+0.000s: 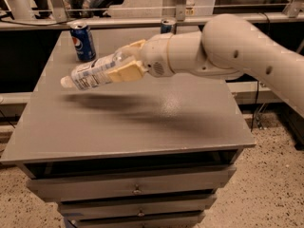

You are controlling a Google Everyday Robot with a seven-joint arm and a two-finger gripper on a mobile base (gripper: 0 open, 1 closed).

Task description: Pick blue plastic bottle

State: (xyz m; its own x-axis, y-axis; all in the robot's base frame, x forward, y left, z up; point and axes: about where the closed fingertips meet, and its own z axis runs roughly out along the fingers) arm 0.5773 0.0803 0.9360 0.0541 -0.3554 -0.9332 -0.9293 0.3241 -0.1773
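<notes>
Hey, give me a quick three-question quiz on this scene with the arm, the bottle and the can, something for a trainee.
1. True or false: the blue plastic bottle is held clear of the table.
2. The gripper, above the table's left half, is: A open beside the bottle; B shut on the bottle; C shut on nothing.
3. Fill in: as pictured, the Pepsi can stands upright near the table's back ____ corner.
Key: 1 true, its shadow lies below it; 2 B; 3 left.

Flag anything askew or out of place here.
Only the clear plastic bottle with the white-and-blue label: it hangs sideways in the gripper, cap pointing left, held off the grey tabletop. The blue Pepsi can stands upright.
</notes>
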